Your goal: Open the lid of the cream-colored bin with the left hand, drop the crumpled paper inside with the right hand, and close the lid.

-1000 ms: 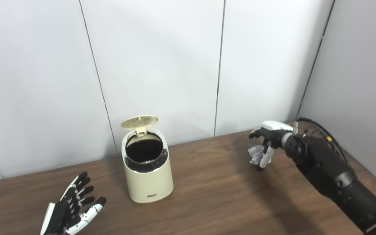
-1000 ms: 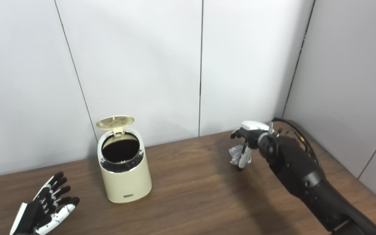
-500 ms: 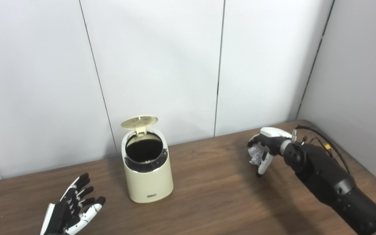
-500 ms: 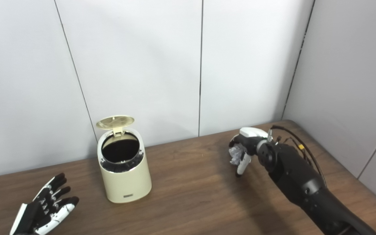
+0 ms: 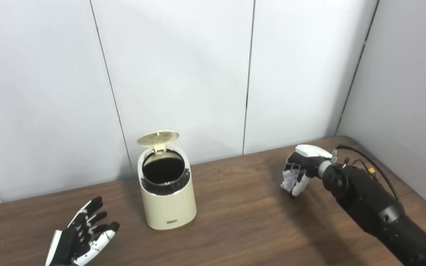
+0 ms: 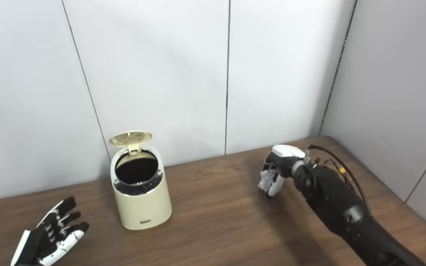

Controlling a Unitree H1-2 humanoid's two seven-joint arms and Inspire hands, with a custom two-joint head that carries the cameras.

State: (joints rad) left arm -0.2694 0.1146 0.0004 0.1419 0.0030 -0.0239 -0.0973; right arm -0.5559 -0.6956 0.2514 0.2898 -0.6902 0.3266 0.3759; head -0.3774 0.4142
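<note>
A cream-colored bin (image 5: 167, 201) stands on the wooden table left of centre, its round lid (image 5: 158, 137) flipped up at the back and its dark inside showing. Far right on the table, my right hand (image 5: 297, 173) is shut on the crumpled paper (image 5: 288, 179), a grey-white wad low over the tabletop; fingers (image 6: 276, 183) curl round it. My left hand (image 5: 81, 236) lies open, palm facing right, at the front left, well apart from the bin and holding nothing.
Pale wall panels (image 5: 183, 74) rise right behind the table, and a side wall (image 5: 409, 85) closes the right corner. The table's back right corner (image 6: 324, 139) lies close behind my right hand. Cables (image 5: 361, 157) loop off the right forearm.
My right hand has dropped a little and its fingers have closed round the crumpled paper. The left hand, the bin and its lid have stayed put.
</note>
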